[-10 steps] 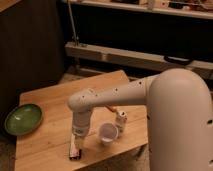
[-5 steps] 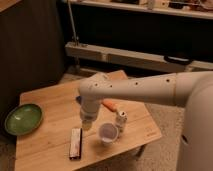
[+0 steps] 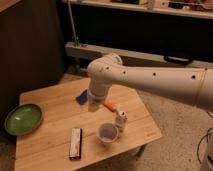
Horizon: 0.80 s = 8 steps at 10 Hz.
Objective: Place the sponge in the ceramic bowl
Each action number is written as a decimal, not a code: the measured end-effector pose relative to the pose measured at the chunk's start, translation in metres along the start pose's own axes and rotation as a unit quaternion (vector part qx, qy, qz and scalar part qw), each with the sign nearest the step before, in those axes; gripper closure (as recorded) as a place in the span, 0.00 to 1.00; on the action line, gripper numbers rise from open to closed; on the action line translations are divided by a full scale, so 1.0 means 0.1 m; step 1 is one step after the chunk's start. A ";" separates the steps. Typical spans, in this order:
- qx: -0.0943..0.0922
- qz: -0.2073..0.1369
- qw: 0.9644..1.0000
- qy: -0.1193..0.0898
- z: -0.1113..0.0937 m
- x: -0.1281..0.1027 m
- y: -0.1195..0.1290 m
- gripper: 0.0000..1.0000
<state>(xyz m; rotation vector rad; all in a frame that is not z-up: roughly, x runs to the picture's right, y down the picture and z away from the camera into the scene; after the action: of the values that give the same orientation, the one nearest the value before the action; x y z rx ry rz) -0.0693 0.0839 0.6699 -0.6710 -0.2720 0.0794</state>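
Gripper [image 3: 94,105] pointing down at the middle of the frame, over a wooden table [image 3: 52,127]; open or closed, impossible to tell. Blue sponge [image 3: 81,97] just left of it, lying on the wood. Orange stick [image 3: 110,106] just right of the gripper. Lower centre, a small white bottle [image 3: 120,121] beside a white cup [image 3: 107,133]. Dark-and-white flat bar [image 3: 75,143] lower left of the cup. Green ceramic bowl [image 3: 23,119] at the table's far left, well apart from the sponge. White arm [image 3: 150,80] reaching in from the right edge.
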 end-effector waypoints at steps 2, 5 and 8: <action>0.000 0.001 1.000 0.000 0.00 0.01 0.00 0.97; 0.007 0.005 1.000 0.004 0.00 0.03 -0.01 0.97; 0.038 0.058 0.998 0.001 -0.02 0.54 -0.19 0.97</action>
<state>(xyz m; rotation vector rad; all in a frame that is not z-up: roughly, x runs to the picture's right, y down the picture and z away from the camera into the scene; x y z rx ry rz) -0.0173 0.0759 0.6923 -0.6105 -0.2262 0.1992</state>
